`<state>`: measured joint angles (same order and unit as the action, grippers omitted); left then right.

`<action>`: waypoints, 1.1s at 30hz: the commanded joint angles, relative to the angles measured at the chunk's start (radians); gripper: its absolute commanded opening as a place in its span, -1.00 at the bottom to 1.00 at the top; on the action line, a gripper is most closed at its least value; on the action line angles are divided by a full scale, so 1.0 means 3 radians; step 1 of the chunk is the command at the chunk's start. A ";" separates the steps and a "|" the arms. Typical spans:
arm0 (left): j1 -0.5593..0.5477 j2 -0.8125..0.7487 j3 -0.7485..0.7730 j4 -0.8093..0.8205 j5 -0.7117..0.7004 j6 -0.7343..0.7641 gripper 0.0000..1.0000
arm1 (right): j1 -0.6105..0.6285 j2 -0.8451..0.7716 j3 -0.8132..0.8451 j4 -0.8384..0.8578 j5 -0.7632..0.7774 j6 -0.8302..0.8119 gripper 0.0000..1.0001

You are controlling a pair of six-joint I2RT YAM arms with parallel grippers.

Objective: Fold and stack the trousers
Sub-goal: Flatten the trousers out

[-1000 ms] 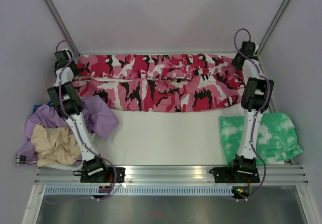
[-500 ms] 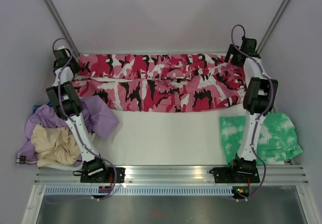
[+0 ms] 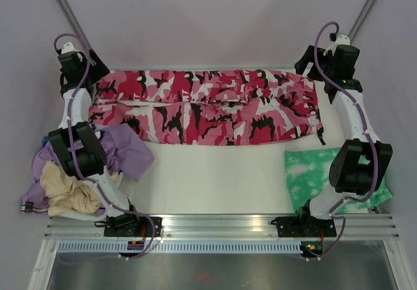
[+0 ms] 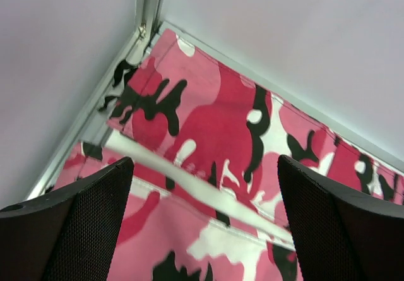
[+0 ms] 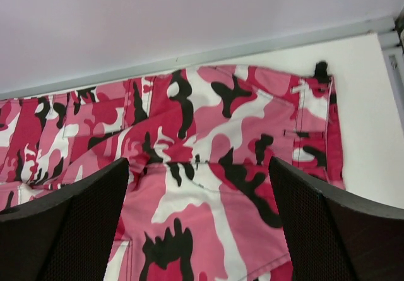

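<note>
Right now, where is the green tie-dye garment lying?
In the top view, the green-and-white tie-dye garment lies on the right side of the table, partly hidden by the right arm, nearer than the right end of the camouflage trousers.

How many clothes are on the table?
4: camouflage trousers along the far edge, lilac garment and beige garment piled left, green tie-dye garment right. More may hide underneath.
</note>
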<state>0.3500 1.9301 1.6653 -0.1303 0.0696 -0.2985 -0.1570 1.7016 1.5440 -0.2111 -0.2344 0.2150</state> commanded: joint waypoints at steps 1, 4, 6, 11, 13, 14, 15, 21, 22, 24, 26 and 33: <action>0.0020 -0.0419 -0.0340 -0.0107 0.0192 -0.0217 0.99 | -0.0014 -0.0373 -0.0401 0.0080 -0.0012 0.0163 0.96; 0.0020 -0.0951 -0.0759 -0.0093 0.0192 -0.0222 0.99 | -0.0009 -0.0783 -0.0708 0.0100 0.0050 0.0209 0.96; 0.0025 -0.1385 -0.1086 0.0045 0.0238 -0.0237 0.99 | -0.0009 -0.1083 -0.0907 0.0116 0.0106 0.0255 0.96; 0.0025 -0.1974 -0.1567 0.0107 0.0202 -0.0737 0.99 | -0.0019 -0.1524 -0.1285 0.0080 0.0107 0.0403 0.96; 0.0030 -0.2041 -0.1553 -0.0208 0.0218 -0.0891 0.99 | -0.0019 -0.1653 -0.1352 -0.0017 0.0066 0.0479 0.96; 0.0025 -0.2036 -0.1497 -0.0342 0.0228 -0.1049 0.99 | -0.0019 -0.1698 -0.1418 -0.0093 0.0025 0.0515 0.96; 0.0025 -0.2056 -0.1486 -0.0480 0.0264 -0.1121 0.99 | -0.0019 -0.1775 -0.1450 -0.0114 0.0015 0.0551 0.96; 0.0025 -0.2597 -0.1782 -0.0691 0.0626 -0.1270 0.99 | -0.0019 -0.2210 -0.1848 0.0008 0.0019 0.0761 0.96; 0.0030 -0.2669 -0.1894 -0.0569 0.0698 -0.1240 0.99 | -0.0019 -0.2246 -0.1889 0.0034 0.0025 0.0792 0.96; 0.0025 -0.2736 -0.2084 -0.0379 0.0952 -0.1194 0.99 | -0.0019 -0.2256 -0.1925 0.0060 0.0055 0.0833 0.96; 0.0025 -0.2696 -0.2054 -0.0450 0.1076 -0.1137 0.99 | -0.0019 -0.2180 -0.1895 0.0039 0.0055 0.0879 0.96; 0.0025 -0.2323 -0.1660 -0.1069 0.1011 -0.0897 0.99 | -0.0019 -0.2041 -0.1925 -0.0007 0.0050 0.0894 0.96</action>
<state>0.3538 1.2087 1.1065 -0.3679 0.3473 -0.6167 -0.1600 1.0855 0.9707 -0.2317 -0.2157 0.4644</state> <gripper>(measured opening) 0.993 0.979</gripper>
